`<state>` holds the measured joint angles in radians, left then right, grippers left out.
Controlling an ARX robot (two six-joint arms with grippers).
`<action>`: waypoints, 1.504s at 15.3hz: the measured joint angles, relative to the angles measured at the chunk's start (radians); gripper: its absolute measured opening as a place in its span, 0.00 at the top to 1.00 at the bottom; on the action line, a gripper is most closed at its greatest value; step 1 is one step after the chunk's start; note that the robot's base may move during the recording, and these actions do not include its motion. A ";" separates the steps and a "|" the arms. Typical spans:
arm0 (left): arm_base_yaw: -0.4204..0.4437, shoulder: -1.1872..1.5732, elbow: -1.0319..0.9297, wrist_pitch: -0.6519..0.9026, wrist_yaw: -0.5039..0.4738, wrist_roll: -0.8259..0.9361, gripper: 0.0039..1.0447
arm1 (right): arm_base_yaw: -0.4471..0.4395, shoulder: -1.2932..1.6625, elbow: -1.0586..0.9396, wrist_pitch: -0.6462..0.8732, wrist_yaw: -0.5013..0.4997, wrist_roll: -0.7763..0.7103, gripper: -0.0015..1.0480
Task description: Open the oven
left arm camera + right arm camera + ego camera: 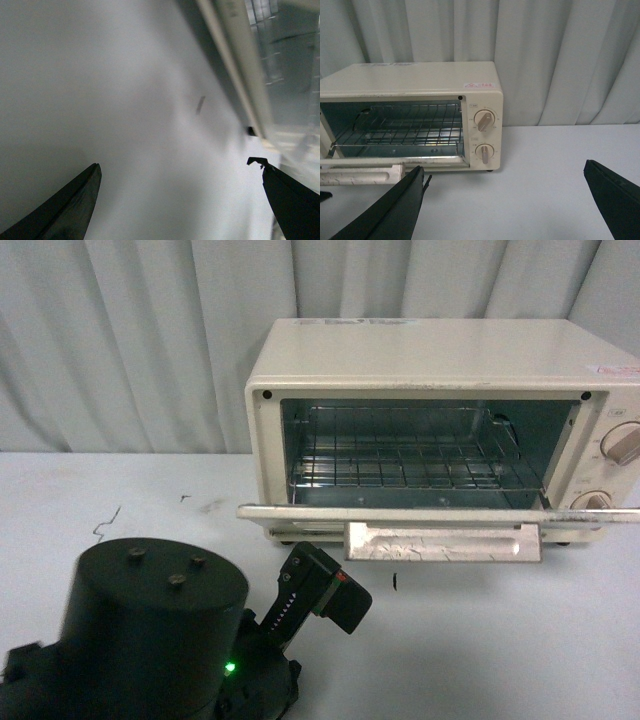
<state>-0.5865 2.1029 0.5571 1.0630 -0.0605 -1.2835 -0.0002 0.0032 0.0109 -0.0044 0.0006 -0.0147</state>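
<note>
Front view: oven (440, 370) sits far right on the white table (500, 640), its back near the grey curtain (150, 340). Door (440, 512) is dropped open and sticks out toward the near side, with the bar handle (440, 542) on its near edge. Wire rack (400, 465) is visible in the metal cavity. Upper knob (625, 443) is cut off by the right frame edge and lower knob is partly hidden by the door. Left arm (150, 610) fills the near-left corner as a dark cylinder with a green light (230, 667). A black link points up toward the door's left end, close to it but apart. Fingers can't be made out here. Bare table lies left of the oven and near-right. Small dark mark (395, 582) on the table just near of the handle.

Left wrist view: left gripper (175, 165) has its fingers spread wide with nothing between them, only table. The door's edge runs along one side, blurred. The same dark mark shows up. Glass and interior are smeared and hard to read.

Right wrist view: right gripper (504, 167) is also spread wide and empty, well back from the oven. This is the only view with both knobs whole. It also shows the oven's right wall and bare table to the right of it. The door's left part is cut off and the handle is partly behind one finger.
</note>
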 joint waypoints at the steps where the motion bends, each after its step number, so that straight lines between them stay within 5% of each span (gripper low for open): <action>1: 0.010 -0.045 -0.030 0.059 0.022 0.027 0.06 | 0.000 0.000 0.000 0.001 -0.001 0.000 0.06; 4: 0.084 -0.229 -0.131 0.051 0.095 0.144 0.06 | 0.000 0.000 0.000 0.001 0.000 0.000 0.06; 9: 0.217 -0.589 -0.251 -0.305 0.245 0.455 0.06 | 0.000 0.000 0.000 0.001 0.000 0.000 0.06; 17: 0.270 -1.020 -0.276 -0.596 0.154 0.722 0.07 | 0.000 0.000 0.000 0.001 0.000 0.000 0.06; 18: 0.234 -0.964 -0.335 -0.341 0.009 0.813 0.14 | 0.000 0.000 0.000 0.001 -0.001 0.000 0.06; 20: 0.267 -0.951 -0.460 -0.135 -0.186 1.035 0.31 | 0.000 -0.001 0.000 0.001 0.002 0.000 0.06; 23: 0.349 -1.126 -0.497 -0.145 -0.183 1.212 0.57 | 0.000 0.001 0.000 0.001 -0.001 0.000 0.06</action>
<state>-0.2379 0.9764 0.0597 0.9184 -0.2440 -0.0719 -0.0002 0.0040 0.0109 -0.0036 -0.0006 -0.0147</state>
